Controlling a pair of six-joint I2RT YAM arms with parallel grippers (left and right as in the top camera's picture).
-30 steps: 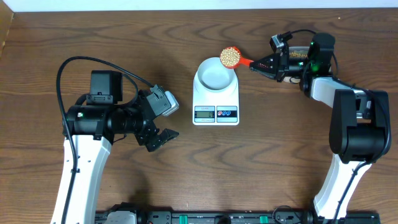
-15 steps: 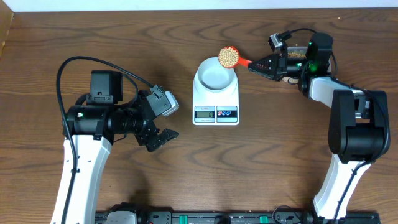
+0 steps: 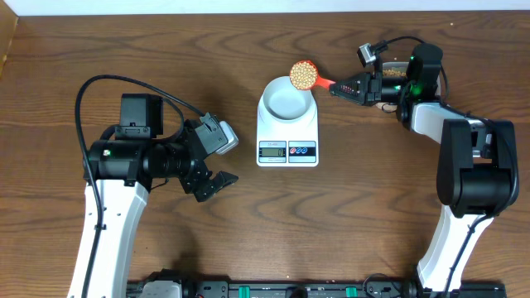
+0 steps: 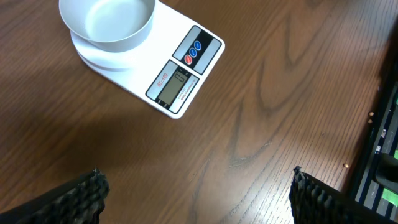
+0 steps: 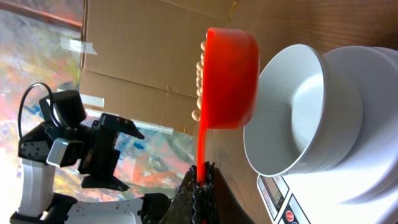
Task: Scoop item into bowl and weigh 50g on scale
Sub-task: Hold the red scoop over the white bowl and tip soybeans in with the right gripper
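Right gripper point(image 3: 340, 86) is clamped shut on the handle of a red scoop point(image 5: 231, 74), which is heaped with tan beans point(image 3: 304, 74) and held just beside the far rim of the pale bowl point(image 3: 286, 103); contact with the rim cannot be told. The bowl is seated on the white scale point(image 3: 287, 139), set mid-way across the wooden table point(image 3: 373, 199), with its display and three buttons turned toward the robot. Left gripper point(image 3: 217, 184) is held empty with its fingers point(image 4: 92, 188) spread wide apart over bare wood, left of the scale and well apart from it.
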